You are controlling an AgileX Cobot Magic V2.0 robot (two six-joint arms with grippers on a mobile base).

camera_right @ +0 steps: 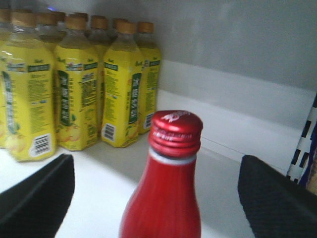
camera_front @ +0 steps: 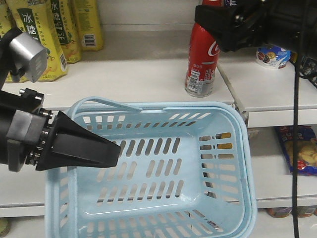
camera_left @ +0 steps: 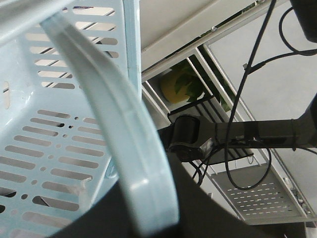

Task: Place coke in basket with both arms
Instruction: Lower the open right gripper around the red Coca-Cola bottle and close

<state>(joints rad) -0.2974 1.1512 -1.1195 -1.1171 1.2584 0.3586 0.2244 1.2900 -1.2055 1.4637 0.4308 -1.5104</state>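
The coke (camera_front: 201, 57), a red bottle with white print and a barcode patch, stands upright on the white shelf (camera_front: 148, 79). In the right wrist view its red cap (camera_right: 176, 131) sits between my fingers. My right gripper (camera_front: 220, 29) (camera_right: 156, 171) is open, one black finger (camera_right: 37, 193) on each side of the neck, not touching it. The pale blue slotted basket (camera_front: 233, 148) hangs below the shelf's front. My left gripper (camera_front: 115, 151) (camera_left: 158, 223) is shut on the basket's left handle. This thin handle (camera_front: 99, 102) runs to the back left.
Yellow tea bottles stand at the shelf's back left (camera_front: 44, 34) (camera_right: 74, 94). A snack cup (camera_front: 272, 54) sits on the right shelf section and a snack bag (camera_front: 297, 148) below it. A black cable (camera_front: 295, 124) hangs down at the right.
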